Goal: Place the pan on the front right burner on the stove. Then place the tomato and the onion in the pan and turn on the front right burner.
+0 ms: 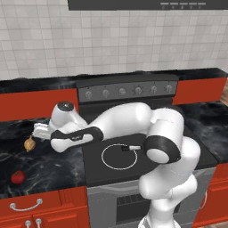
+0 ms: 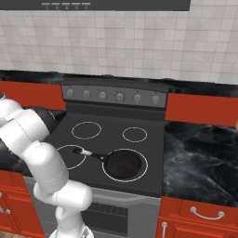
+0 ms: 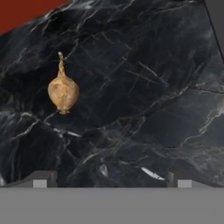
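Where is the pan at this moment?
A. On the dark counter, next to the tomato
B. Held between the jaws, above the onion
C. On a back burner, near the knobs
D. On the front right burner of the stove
D: in the right base view the pan sits inside the large white ring of the front right burner on the stove, its handle pointing to the left.

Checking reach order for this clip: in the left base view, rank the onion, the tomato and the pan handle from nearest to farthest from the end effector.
1. The onion, on the dark counter left of the stove, just below the open end effector.
2. The tomato, farther down the same counter, near its front edge.
3. The pan handle, over on the stove, past the robot's forearm.
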Robot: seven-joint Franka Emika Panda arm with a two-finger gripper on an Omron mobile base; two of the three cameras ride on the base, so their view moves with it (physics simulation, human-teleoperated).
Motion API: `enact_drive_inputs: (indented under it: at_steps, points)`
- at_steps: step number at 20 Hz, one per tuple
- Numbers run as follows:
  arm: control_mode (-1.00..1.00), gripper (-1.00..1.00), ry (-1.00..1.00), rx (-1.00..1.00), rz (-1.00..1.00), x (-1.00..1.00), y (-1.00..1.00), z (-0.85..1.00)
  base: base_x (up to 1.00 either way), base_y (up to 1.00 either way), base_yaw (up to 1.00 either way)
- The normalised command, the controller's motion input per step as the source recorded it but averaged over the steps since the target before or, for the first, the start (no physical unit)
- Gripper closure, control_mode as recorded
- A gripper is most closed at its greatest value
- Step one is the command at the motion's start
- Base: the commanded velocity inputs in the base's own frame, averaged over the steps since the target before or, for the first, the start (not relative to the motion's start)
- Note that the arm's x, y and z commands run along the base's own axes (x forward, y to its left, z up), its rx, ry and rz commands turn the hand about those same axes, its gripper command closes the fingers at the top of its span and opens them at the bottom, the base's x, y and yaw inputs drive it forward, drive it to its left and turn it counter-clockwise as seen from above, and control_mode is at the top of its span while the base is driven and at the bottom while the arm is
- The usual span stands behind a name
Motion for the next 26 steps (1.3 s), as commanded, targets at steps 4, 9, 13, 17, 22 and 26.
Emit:
enact_drive_inputs:
  at_steps: [4,9,13,17,22,26]
  points:
    - [-1.00,-1.00,-0.07,-0.05,0.00,0.16,0.46,0.00,0.00,0.00,0.00]
    - [-1.00,-1.00,-0.04,-0.04,0.00,0.27,0.39,0.00,0.00,0.00,0.00]
    - [-1.00,-1.00,-0.02,-0.06,0.00,0.31,0.38,0.00,0.00,0.00,0.00]
    - [-1.00,-1.00,-0.01,-0.06,0.00,0.31,0.35,0.00,0.00,0.00,0.00]
    - [-1.00,-1.00,0.00,-0.06,0.00,0.39,0.22,0.00,0.00,0.00,0.00]
    - [-1.00,-1.00,0.00,-0.08,0.00,0.43,0.07,0.00,0.00,0.00,0.00]
